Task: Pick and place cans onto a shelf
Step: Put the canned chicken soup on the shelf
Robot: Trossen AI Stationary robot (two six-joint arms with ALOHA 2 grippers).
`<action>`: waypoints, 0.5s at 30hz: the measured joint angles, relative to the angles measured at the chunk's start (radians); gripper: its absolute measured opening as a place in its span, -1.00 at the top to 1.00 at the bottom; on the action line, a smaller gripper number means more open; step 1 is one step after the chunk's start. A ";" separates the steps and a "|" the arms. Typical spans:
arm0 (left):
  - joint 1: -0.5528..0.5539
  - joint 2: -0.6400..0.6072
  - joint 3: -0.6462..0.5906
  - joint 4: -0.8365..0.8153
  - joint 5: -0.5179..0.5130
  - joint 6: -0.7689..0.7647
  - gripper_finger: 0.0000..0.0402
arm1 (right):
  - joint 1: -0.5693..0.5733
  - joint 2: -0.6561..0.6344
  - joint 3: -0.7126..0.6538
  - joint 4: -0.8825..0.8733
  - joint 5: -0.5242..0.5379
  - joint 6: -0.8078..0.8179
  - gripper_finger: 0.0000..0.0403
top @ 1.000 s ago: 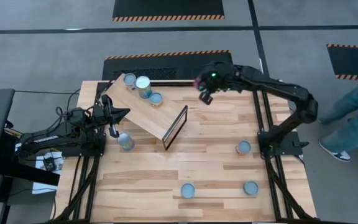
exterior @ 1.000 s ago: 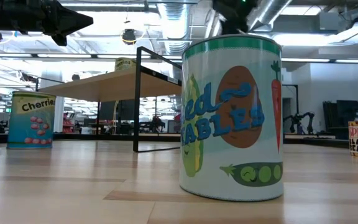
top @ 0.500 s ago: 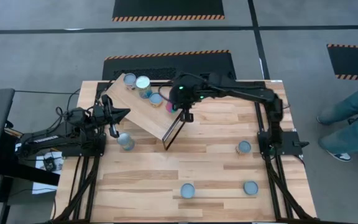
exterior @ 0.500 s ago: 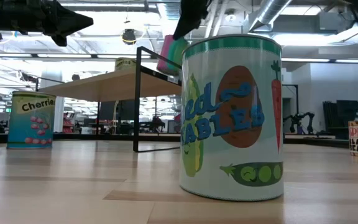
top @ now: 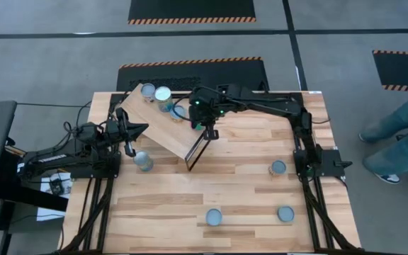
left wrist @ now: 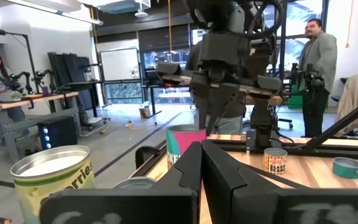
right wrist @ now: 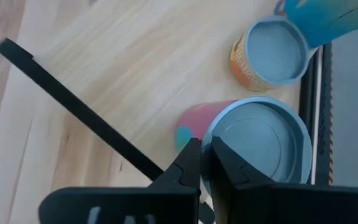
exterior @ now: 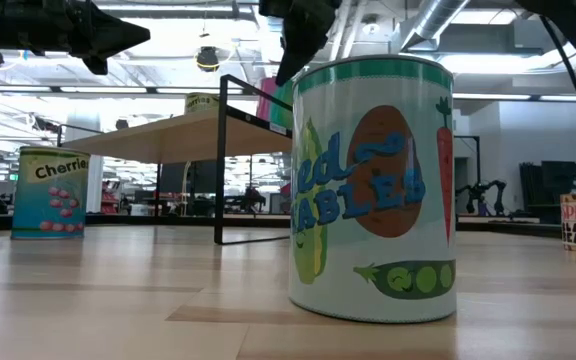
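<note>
Your right hand (top: 199, 122) hangs over the slanted shelf (top: 163, 124), its fingers nearly together above the pink-and-teal can (right wrist: 253, 146) that stands on the board beside an orange-labelled can (right wrist: 267, 53); you cannot tell whether it grips. Your left hand (top: 137, 129) waits closed and empty beside the shelf, near a cherries can (top: 143, 161) on the table (top: 239, 184).

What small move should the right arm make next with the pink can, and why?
Probably ease down and open: the right gripper pinches the pink can by its rim over the shelf, beside an orange-labelled can already placed. Whether the pink one rests yet is unclear.
</note>
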 joint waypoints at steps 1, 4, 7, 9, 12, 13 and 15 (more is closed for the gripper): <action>0.000 0.000 0.000 0.000 0.000 0.000 1.00 | -0.001 0.000 0.000 0.001 0.000 -0.006 0.85; 0.000 0.000 0.000 0.000 0.000 0.000 1.00 | -0.001 0.002 0.001 0.003 0.000 -0.022 0.80; 0.000 0.000 0.000 0.000 0.000 0.001 1.00 | -0.001 0.006 0.001 0.004 0.001 -0.023 0.77; 0.000 0.000 0.000 0.000 0.000 0.000 1.00 | -0.001 0.005 0.001 0.010 0.001 -0.024 0.74; 0.000 0.000 0.000 0.000 0.000 0.001 1.00 | 0.001 0.005 0.001 0.019 0.001 -0.025 0.67; 0.000 0.000 0.000 0.000 0.000 0.002 1.00 | 0.001 0.005 0.001 0.023 0.001 -0.024 0.63; 0.000 0.000 0.000 0.000 0.000 0.002 1.00 | 0.001 0.005 0.001 0.031 0.001 -0.020 0.55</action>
